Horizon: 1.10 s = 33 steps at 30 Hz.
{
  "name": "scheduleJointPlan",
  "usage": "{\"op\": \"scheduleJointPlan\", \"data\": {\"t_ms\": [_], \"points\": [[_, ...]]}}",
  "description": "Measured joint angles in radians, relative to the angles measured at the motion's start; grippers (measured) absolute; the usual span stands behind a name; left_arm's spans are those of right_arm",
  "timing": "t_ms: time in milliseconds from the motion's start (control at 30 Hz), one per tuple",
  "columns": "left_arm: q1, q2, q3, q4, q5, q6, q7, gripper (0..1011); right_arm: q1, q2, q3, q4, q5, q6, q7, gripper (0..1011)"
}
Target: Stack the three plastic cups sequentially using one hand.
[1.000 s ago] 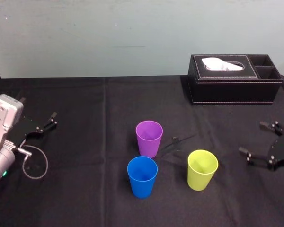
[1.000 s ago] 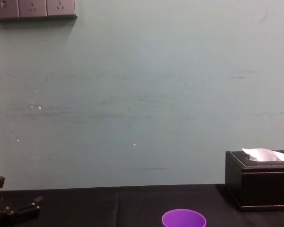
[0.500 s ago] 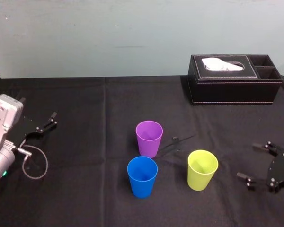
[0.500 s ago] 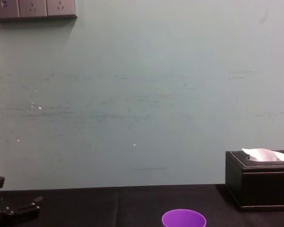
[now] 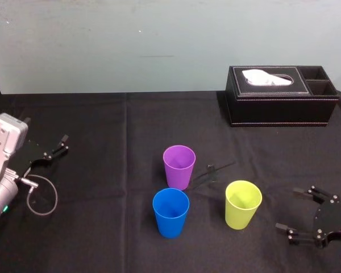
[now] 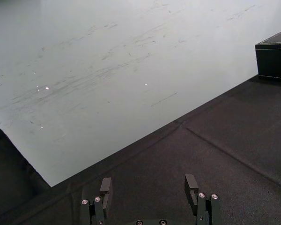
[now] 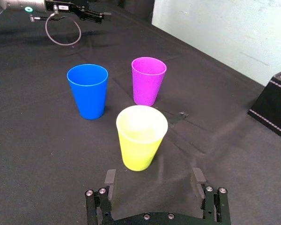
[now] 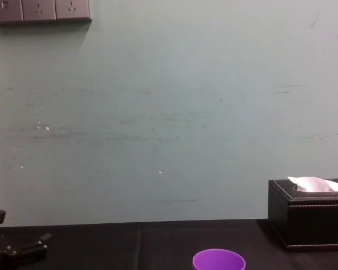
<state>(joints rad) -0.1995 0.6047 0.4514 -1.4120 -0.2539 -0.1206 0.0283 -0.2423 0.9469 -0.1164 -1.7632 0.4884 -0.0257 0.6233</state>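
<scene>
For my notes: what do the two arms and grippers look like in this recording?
The left gripper is black with thin flat fingers, mounted on a silver-grey boxy wrist part. A thin grey cable loops out beside it, and it carries a small white label. The right gripper is black too, with silver screw heads on its finger mounts.

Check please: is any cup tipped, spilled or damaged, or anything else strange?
Nothing stands out. The purple cup, blue cup and yellow-green cup stand upright, apart, empty. The cloth has a small crease beside the purple cup. The right gripper is open near the yellow-green cup; the left gripper is parked far left.
</scene>
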Motion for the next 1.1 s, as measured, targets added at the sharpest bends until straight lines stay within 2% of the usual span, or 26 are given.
{"op": "scheduleJointPlan", "data": {"t_ms": [267, 500, 1100], "points": [[0.000, 0.000, 0.000, 0.000, 0.000, 0.000, 0.000, 1010, 0.014, -0.047, -0.021, 0.016, 0.017, 0.040, -0.018, 1000], [0.000, 0.000, 0.000, 0.000, 0.000, 0.000, 0.000, 1010, 0.033, -0.072, -0.049, 0.033, 0.019, 0.054, -0.023, 1000], [0.000, 0.000, 0.000, 0.000, 0.000, 0.000, 0.000, 1010, 0.079, -0.102, -0.096, 0.054, 0.017, 0.060, -0.022, 1000]]}}
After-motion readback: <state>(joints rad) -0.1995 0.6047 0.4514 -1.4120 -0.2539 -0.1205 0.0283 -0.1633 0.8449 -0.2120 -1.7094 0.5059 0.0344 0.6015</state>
